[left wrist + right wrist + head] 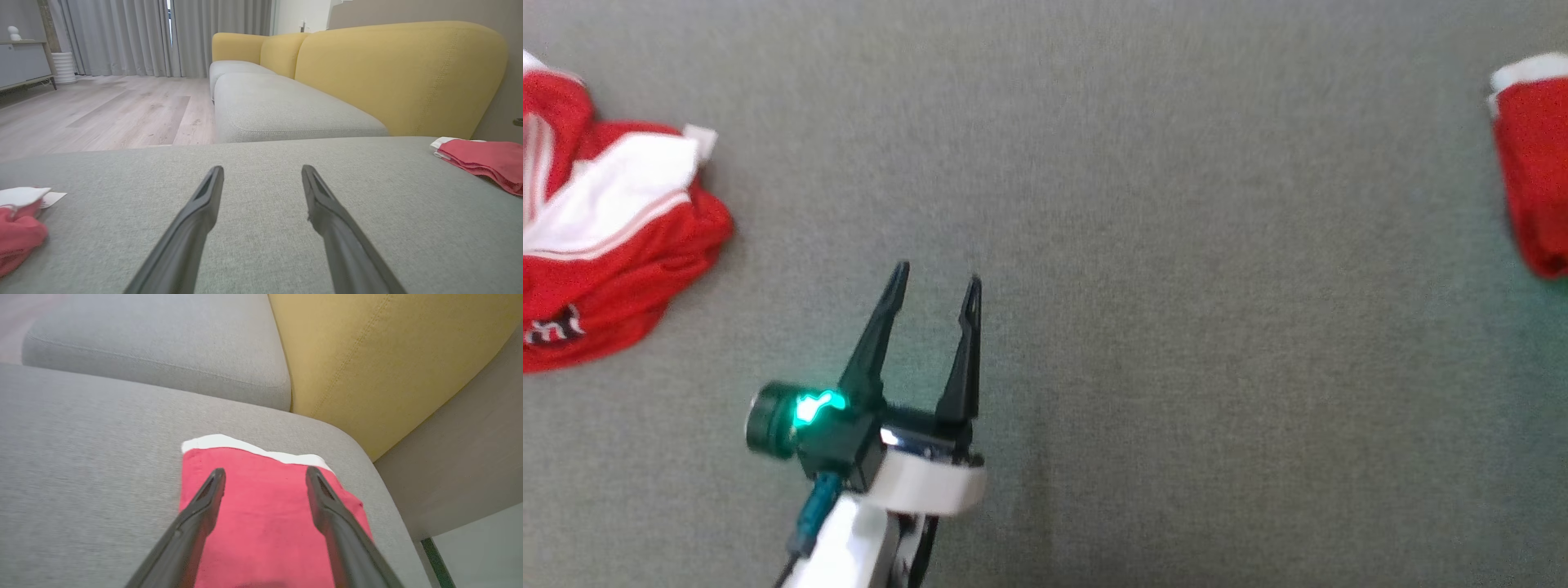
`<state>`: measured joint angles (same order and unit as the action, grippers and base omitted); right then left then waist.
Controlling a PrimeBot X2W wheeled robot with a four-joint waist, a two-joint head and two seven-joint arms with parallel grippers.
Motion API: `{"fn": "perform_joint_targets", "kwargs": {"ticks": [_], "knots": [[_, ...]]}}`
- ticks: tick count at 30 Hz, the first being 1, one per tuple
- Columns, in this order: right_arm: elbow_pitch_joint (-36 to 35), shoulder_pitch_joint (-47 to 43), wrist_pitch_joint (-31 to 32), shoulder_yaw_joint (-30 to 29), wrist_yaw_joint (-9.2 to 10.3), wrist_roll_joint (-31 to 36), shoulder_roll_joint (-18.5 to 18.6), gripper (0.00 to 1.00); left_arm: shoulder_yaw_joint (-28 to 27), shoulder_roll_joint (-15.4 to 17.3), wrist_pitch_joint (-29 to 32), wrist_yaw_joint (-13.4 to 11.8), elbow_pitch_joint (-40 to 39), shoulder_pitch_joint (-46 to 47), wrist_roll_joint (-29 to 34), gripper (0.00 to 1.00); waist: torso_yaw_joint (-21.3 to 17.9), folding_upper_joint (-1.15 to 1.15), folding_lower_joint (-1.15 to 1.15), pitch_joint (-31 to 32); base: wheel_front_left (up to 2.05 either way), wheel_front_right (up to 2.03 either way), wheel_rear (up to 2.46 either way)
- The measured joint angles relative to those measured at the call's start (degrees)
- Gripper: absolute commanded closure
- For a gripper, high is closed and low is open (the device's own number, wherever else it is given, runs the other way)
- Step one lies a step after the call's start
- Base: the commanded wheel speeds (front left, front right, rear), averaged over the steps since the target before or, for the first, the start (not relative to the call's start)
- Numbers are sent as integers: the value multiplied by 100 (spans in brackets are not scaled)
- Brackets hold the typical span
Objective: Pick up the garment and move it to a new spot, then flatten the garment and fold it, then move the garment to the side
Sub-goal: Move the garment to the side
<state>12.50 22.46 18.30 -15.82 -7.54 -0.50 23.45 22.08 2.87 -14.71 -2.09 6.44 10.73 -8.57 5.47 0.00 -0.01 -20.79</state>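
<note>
Left gripper (938, 274) sits at about 6 o'clock in the head view, over the grey cushion (1135, 245). Its fingers (876, 335) are spread apart with nothing between them and point toward 12. Crumpled red garment (613, 245) with white panels lies at 9 o'clock on the cushion, well apart from the left gripper, with a small white tag sticking out at its top edge. Folded red garment (1535, 163) with a white band lies at 3 o'clock, cut off by the picture's edge.

Right wrist view: right gripper (265, 471) has its fingers (204, 506) apart and gripping nothing, over the folded red garment, which lies flat near the cushion's rounded corner. Can't tell if the fingers touch the cloth. Yellow backrest (367, 355) is at 1 o'clock behind it.

Left wrist view: wooden floor (102, 110) and grey curtains (122, 36) at 11 o'clock.
</note>
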Motion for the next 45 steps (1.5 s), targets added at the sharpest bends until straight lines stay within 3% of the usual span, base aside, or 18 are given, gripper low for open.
{"fn": "perform_joint_targets", "kwargs": {"ticks": [8, 14, 21, 30, 45], "knots": [[14, -694, -684, 968, 0, -428, -746, 0, -29, 3, 0, -152, 94, -676, 9, 0, 10, 0, -1, 899, 0, 0, 0], [441, -1475, -1750, 1924, 0, -971, -1316, 0, -220, 13, 0, -349, 145, -1275, 114, 0, 48, 0, -2, 1689, 0, 0, 0], [904, -2018, -3161, 2284, 0, -1033, -1774, 0, -371, 13, 0, -466, 70, -1674, 157, 0, 132, 0, -1, 2195, 0, 0, 0], [52, -2881, -3251, 2072, 1, -980, -1961, 0, -409, 15, 0, -534, -258, -2074, 154, 0, 244, 0, 0, 2501, 0, 0, 0], [19, -3140, -3251, 2092, 0, -977, -2060, 0, -452, 19, 0, -546, -300, -2192, 219, 0, 240, 0, 0, 2589, 0, 0, 0]]}}
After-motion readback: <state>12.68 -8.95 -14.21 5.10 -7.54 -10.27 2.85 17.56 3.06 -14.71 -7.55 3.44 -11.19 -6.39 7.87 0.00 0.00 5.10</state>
